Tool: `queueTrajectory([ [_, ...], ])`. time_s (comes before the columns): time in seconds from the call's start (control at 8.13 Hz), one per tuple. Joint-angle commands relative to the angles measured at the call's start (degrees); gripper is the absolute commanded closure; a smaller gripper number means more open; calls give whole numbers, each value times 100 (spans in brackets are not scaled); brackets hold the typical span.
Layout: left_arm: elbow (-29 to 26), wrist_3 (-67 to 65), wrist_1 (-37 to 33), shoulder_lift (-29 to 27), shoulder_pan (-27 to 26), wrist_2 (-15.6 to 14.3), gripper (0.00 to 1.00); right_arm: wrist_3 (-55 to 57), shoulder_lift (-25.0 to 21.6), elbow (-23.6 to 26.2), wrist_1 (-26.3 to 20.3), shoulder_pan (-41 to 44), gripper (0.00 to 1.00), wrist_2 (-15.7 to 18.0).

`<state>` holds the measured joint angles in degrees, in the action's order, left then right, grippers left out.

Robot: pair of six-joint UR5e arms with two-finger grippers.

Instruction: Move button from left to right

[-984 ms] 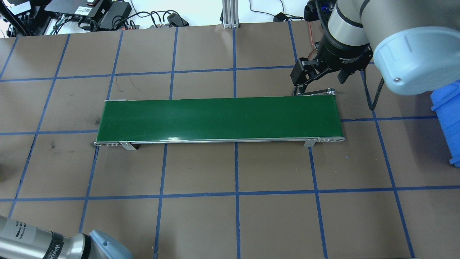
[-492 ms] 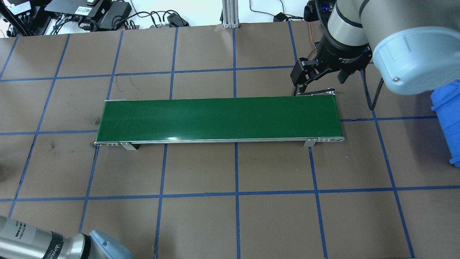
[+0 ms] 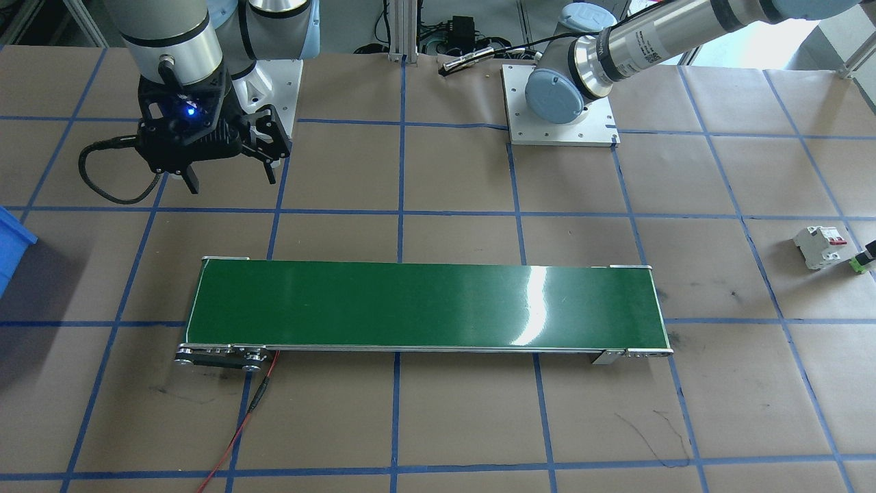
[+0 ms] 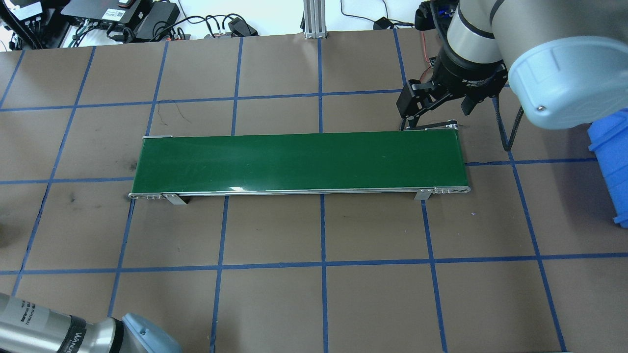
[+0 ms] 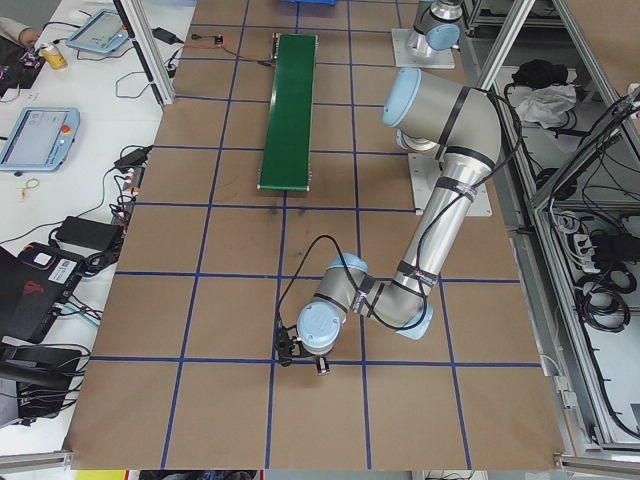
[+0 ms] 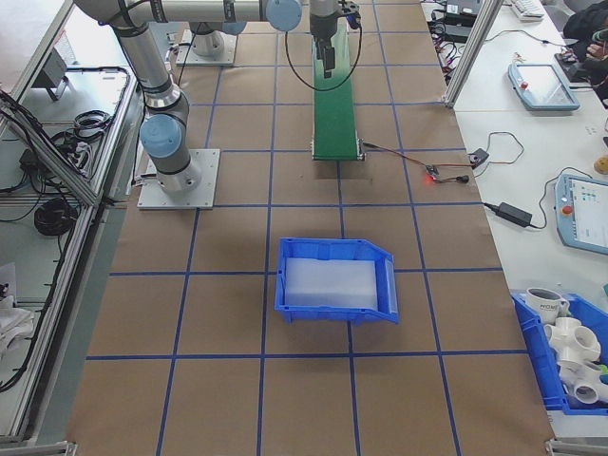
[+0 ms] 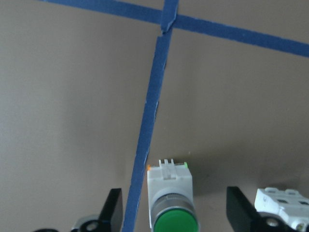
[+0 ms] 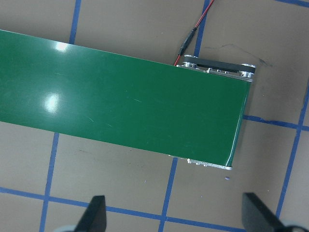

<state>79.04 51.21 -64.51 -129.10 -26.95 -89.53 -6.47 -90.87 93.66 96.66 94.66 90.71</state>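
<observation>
At the bottom centre of the left wrist view, the small green-capped, white-bodied push button [image 7: 171, 203] lay on brown paper between the left gripper's [image 7: 176, 212] 2 spread fingers, ungrasped. Closing would not nudge the white circuit breaker [image 7: 282, 203] at lower right. The right gripper [image 8: 174, 217] hung open.

In the front-facing view the button [image 3: 864, 260] sits at the right edge, half cut off, with a dark piece of the left gripper [image 7: 176, 212] upon it (too small to judge the grip). The left wrist view cuts the button's lower rim and shows only a corner of the white breaker [image 7: 285, 205]. In the overhead view neither of them appears. The blue bin [image 4: 611, 166] is cut by the right edge there.
</observation>
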Motion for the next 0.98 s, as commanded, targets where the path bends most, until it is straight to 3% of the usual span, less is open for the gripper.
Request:
queueTrajectory([
  [0.0, 15, 12, -9, -2, -3, -12, 29, -12, -1, -6, 2, 0, 0, 8],
  [0.12, 15, 12, -9, -10, 6, -56, 35, -12, -1, -6, 10, -9, 0, 9],
  [0.25, 6, -14, -27, -2, 6, -335, 46, -21, -19, -6, 19, -9, 0, 9],
  [0.37, 15, -41, -27, -10, -3, -433, 53, -38, -45, -15, 11, -9, 0, 9],
  [0.61, 6, -76, -27, -10, 6, -434, 66, -39, -106, -15, -15, -18, 0, 78],
  [0.86, -3, -102, -36, -10, -3, -434, 69, -12, -133, -15, -33, -18, 0, 61],
])
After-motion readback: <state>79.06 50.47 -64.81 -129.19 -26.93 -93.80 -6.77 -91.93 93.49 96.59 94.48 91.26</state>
